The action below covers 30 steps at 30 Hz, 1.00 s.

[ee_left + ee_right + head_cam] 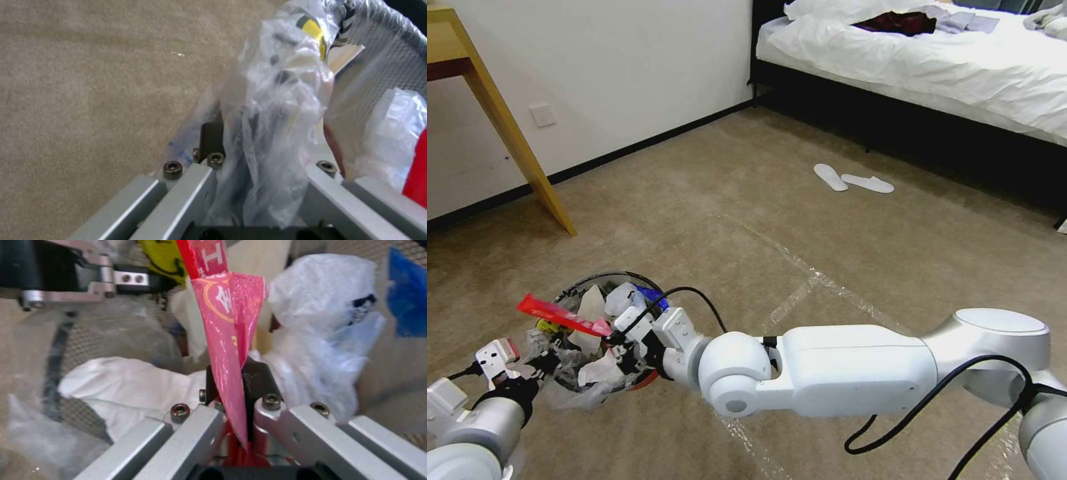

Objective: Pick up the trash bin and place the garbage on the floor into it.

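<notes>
While the robot leans over a beige carpet [840,227], its left tool [537,363] sits low at the left of the head view, clamped on the near rim of the trash bin [584,393]. The left wrist view shows that tool's fingers [211,146] pinching a fold of the crinkled clear plastic bag [276,133] that lines the bin, with the bin's mesh wall [387,66] just beyond them. The bin is tilted, its mouth facing up and toward the robot.

Just to the right of the left tool, the bin holds crumpled white tissues [602,367], a yellow wrapper [547,327] and a blue scrap [652,297].

Right of that, the right tool [617,343] reaches into the bin's mouth, its arm stretching across from the right edge of the head view. Its fingers [258,383] are closed on one end of a long red wrapper [564,317]. From the right tool the wrapper sticks out leftward and upward, over the bin's far-left rim. In the right wrist view the wrapper [227,350] rises straight out from between the fingers, with a white tissue [129,386] on one side and a pale plastic wad [325,323] on the other.

Well beyond the right tool, two white slippers [854,180] lie on the carpet beside a bed [934,60].
</notes>
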Motion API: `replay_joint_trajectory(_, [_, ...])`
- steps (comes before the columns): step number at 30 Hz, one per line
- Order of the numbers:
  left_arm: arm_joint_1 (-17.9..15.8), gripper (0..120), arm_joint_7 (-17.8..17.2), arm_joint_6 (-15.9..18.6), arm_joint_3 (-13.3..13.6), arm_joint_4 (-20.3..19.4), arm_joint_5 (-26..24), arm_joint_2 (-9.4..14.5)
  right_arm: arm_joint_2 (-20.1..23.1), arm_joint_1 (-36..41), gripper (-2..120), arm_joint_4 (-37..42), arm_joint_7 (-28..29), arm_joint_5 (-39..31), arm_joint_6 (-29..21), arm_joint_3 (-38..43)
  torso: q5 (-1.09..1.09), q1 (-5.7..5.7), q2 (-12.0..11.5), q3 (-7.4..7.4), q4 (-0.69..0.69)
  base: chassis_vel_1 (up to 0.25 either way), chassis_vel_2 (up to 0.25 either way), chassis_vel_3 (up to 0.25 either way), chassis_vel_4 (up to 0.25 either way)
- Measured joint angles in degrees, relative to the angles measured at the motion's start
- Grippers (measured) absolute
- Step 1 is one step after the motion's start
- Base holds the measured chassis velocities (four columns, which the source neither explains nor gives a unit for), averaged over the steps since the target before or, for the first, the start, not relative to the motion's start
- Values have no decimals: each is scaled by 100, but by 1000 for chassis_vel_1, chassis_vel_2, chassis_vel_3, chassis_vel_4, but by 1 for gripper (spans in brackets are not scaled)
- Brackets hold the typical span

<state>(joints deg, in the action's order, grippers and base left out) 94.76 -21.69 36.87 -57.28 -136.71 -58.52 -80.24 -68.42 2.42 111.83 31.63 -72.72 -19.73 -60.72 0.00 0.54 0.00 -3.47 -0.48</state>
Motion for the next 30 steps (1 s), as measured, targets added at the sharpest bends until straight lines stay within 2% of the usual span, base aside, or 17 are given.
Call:
replay_joint_trajectory(17, [50,1,55,-8,38,-42,38,-16,-138,44,0,-379,33,-91,-136,19,0,0,0,0,1,0,0,0,0])
replay_joint_trajectory(30, [33,1,83,-14,87,-19,64,-11,-449,-69,0,-433,321,-452,-382,42,0,0,0,0,1,0,0,0,0])
